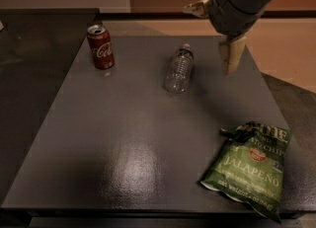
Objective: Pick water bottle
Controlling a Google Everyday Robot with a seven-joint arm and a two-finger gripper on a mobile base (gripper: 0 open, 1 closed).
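Hovering gripper (pixel 226 47) near bottle (pixel 178 69) (Coca-Cola (pixel 101 47) apart).

Gripper (pixel 231 57) right of water bottle (pixel 178 69), seemingly above table (pixel 123 138); can (pixel 100 46) left.

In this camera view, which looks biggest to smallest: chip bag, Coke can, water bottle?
Chip bag: largest, though nearest the camera.
Water bottle and Coke can: look alike, unsure.
The gripper hovers right of the bottle.

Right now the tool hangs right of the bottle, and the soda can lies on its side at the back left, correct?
Not quite: the camera view shows the soda can standing upright at the back left. The tool does hang right of the bottle.
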